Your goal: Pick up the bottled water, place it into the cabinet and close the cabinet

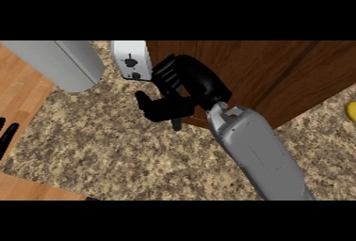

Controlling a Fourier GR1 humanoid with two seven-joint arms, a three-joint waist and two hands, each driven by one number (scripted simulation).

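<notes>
Black fingers (pixel 158 104) curling, holding nothing visible, right hand (pixel 184 89) hovering against the brown wooden cabinet door (pixel 278 75). Not showing the bottled water anywhere; possibly already inside. Probably closing the door now. Left hand (pixel 7 134) resting at the left edge.

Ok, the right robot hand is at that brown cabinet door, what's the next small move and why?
Probably press the right robot hand against the cabinet door to swing it toward shut. The hand is at the door's edge, and no bottled water shows anywhere on the counter, so closing seems to be what is left.
</notes>
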